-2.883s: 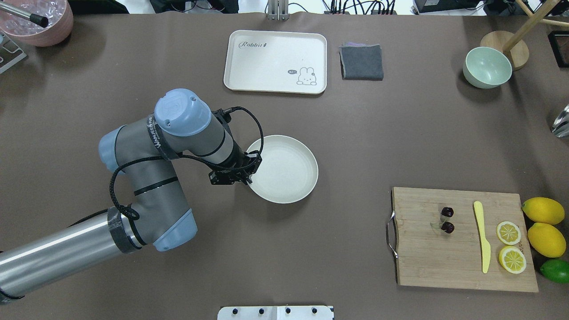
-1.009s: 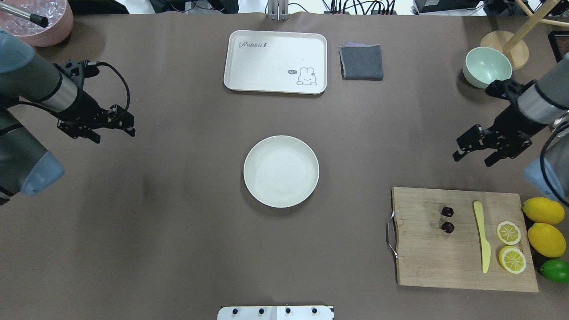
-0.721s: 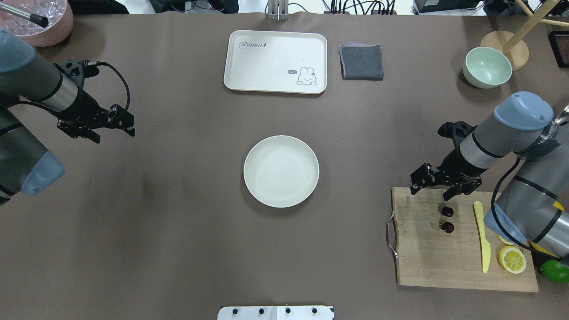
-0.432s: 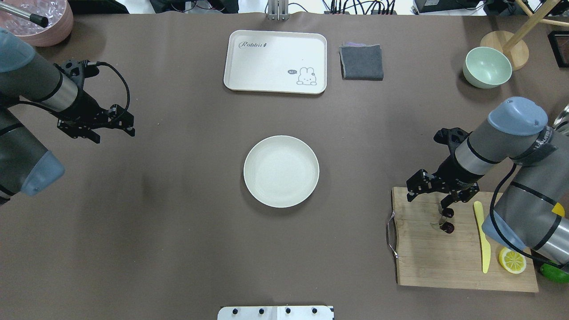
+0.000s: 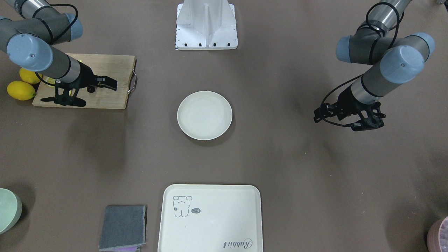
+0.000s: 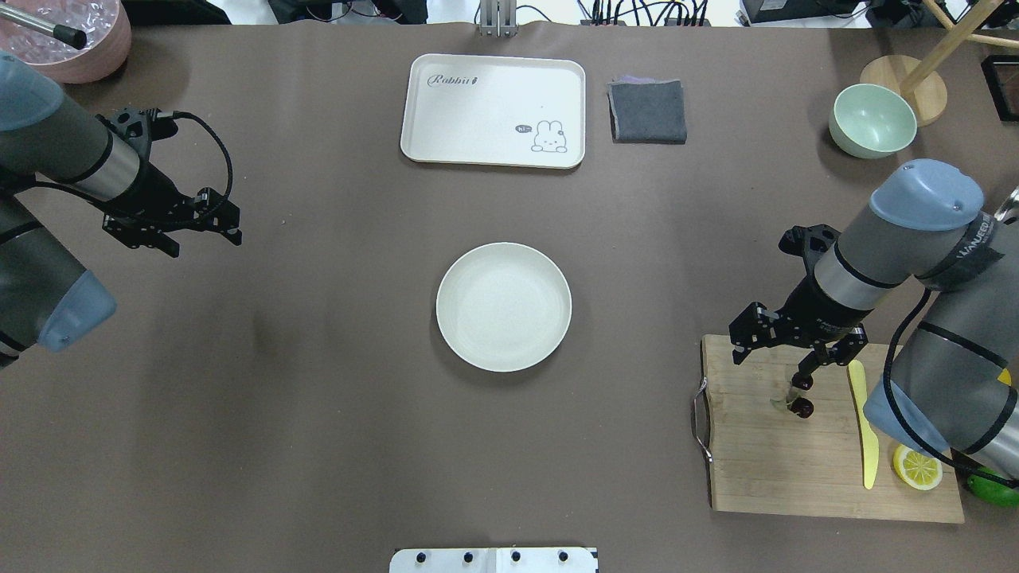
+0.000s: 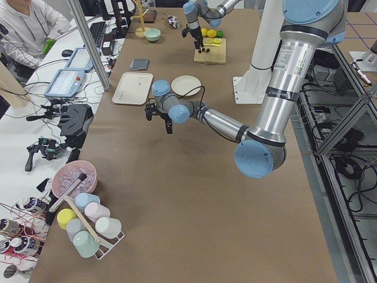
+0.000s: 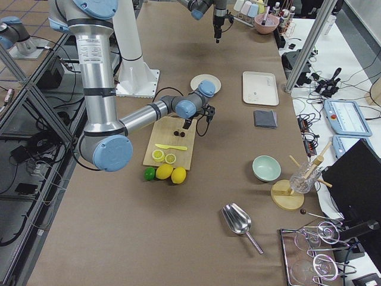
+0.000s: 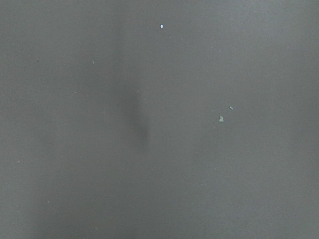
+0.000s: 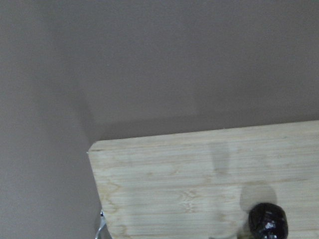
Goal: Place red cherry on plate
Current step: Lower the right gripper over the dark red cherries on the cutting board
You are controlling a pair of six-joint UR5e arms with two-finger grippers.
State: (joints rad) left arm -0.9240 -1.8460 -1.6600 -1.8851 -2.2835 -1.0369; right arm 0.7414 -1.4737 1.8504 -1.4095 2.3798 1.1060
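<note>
The red cherry point(image 6: 802, 407) lies on the cutting board point(image 6: 796, 469), well apart from the plate point(image 6: 503, 306); the right gripper point(image 6: 769, 368) — jaws spread wide above it — should be centred, lowered, then closed gently.

Overhead view: cream tray point(image 6: 486, 119) at upper centre, folded grey cloth point(image 6: 648, 111) just right of it, green bowl point(image 6: 872, 121) at upper right. At lower right, a wooden board point(image 6: 780, 469) carries a yellow knife point(image 6: 869, 469) and a lemon half point(image 6: 917, 466).

Opposed downward views, plate point(image 6: 503, 306) in both
</note>
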